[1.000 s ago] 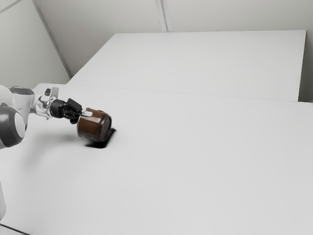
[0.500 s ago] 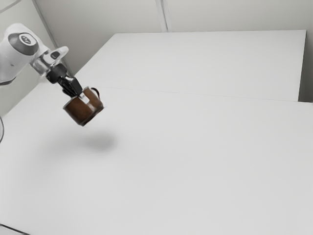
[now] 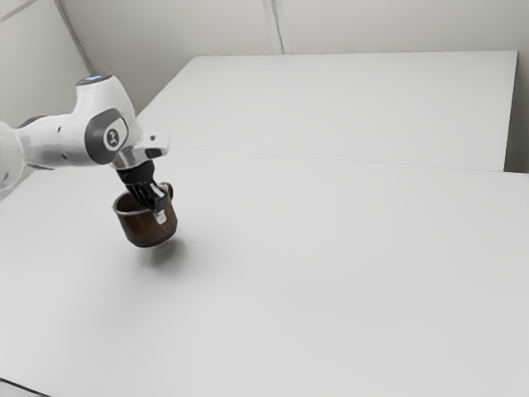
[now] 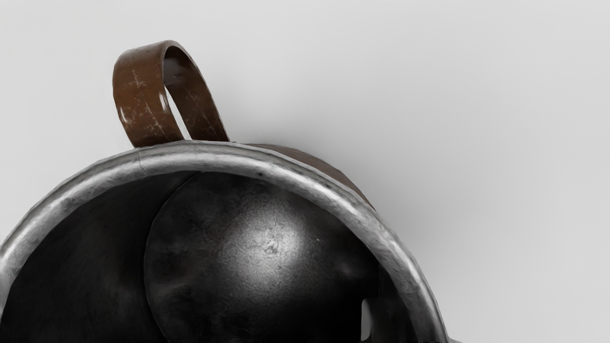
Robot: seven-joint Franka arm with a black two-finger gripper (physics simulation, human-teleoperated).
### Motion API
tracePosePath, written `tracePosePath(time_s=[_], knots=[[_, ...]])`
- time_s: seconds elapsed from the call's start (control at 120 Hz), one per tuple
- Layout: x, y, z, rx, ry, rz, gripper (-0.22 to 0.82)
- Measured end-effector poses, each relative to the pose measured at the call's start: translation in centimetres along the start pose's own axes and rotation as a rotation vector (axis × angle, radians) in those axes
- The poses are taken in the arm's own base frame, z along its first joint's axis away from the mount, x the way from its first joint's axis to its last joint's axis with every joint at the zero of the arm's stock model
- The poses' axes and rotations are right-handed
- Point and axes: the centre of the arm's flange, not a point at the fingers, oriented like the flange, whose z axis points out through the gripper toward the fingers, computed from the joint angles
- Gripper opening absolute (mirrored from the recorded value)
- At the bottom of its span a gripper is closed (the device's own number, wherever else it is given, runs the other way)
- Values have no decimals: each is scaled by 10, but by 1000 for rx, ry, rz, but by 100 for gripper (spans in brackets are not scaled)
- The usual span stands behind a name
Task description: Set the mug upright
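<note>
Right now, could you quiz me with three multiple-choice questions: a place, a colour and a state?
1. Where is the mug?
A) In the exterior view's lower right corner
B) At the pincer
C) At the exterior view's upper right

2. What colour is its handle?
A) Brown
B) Green
C) White

3. How is the mug turned?
A) Upside down
B) Flat on its side
C) Open side mostly up

Answers:
1 B: the pincer grips its wall, inside and out.
2 A: the wrist view shows brown.
3 C: the rim is uppermost in the exterior view.
</note>
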Motion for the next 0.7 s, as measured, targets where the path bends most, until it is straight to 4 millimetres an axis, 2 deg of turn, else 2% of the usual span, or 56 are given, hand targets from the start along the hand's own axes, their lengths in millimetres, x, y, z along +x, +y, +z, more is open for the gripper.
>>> tracePosePath(time_s=[0.167, 0.283, 0.375, 0.417, 0.567, 0.7], knots=[[-5, 21, 18, 24, 26, -30, -16], [-7, 35, 42, 24, 18, -44, -16], [-5, 45, 53, 25, 22, -51, -13], [-4, 49, 55, 24, 27, -53, -7], [3, 61, 58, 24, 44, -59, 25], [5, 65, 49, 31, 71, -71, 41]])
